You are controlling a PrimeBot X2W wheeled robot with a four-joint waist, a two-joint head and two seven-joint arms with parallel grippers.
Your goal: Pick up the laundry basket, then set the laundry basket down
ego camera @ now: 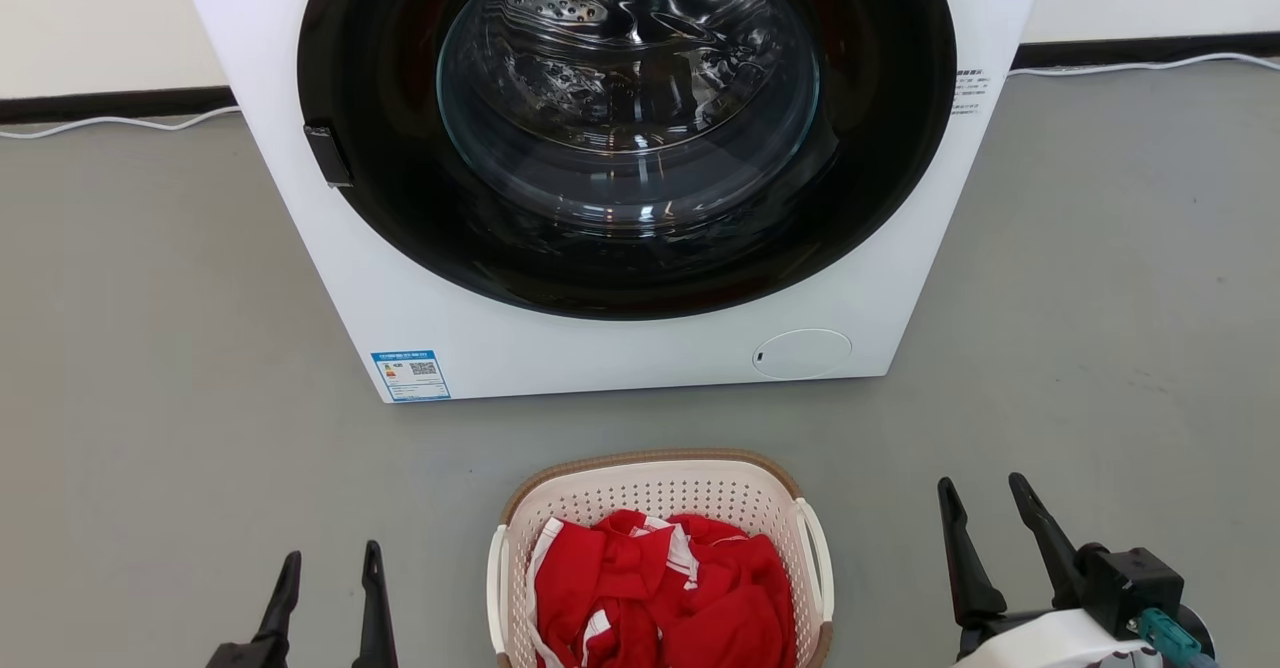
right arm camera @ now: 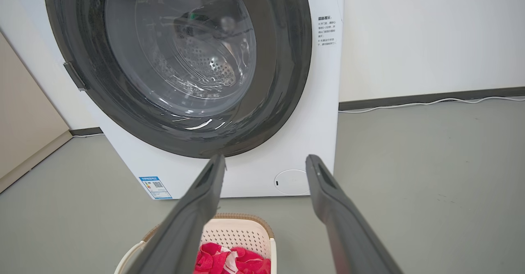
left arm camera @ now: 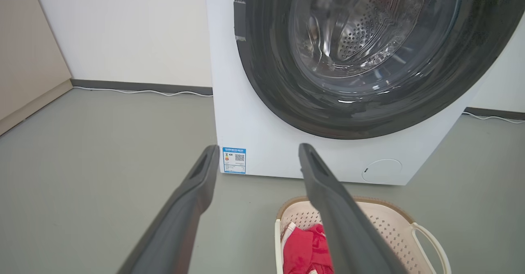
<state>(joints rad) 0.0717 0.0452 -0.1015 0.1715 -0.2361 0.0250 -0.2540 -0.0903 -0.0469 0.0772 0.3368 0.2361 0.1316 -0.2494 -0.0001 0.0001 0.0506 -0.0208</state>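
Left pincer [ego camera: 333,551] and right pincer [ego camera: 980,480] both gape wide, empty. Between them, touching neither, the laundry basket [ego camera: 650,493] holds red cloth [ego camera: 700,598]; its near rim is cropped, so probably floor-standing. Open grey floor [ego camera: 200,348] flanks both handles. Beyond stands the washer [ego camera: 600,358].

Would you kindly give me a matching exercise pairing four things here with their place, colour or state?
Column one:
1. laundry basket
2. garment
3. left gripper
4. blue label

Column two:
A. red with white stripes
B. open, empty
C. low on the washer front
D. on the floor before the washer

Pairs: 1-D, 2-A, 3-B, 4-C.
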